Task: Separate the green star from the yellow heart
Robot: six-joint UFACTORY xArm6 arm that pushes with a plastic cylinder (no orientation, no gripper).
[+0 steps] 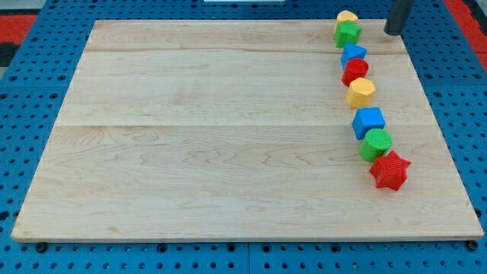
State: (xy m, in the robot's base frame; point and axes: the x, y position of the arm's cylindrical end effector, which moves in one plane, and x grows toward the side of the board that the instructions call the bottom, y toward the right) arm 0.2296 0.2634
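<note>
The green star [348,33] lies at the top right of the wooden board [213,129]. The yellow heart [347,17] sits just above it, touching it, at the board's top edge. My tip [393,33] is at the view's top right, to the right of the green star with a clear gap between them. It touches no block. The rod's upper part runs out of the view's top.
Below the green star a column of blocks runs down the right side: a blue block [353,53], a red block [355,71], a second yellow block [361,92], a blue cube [368,122], a green cylinder [376,144], a red star [389,170].
</note>
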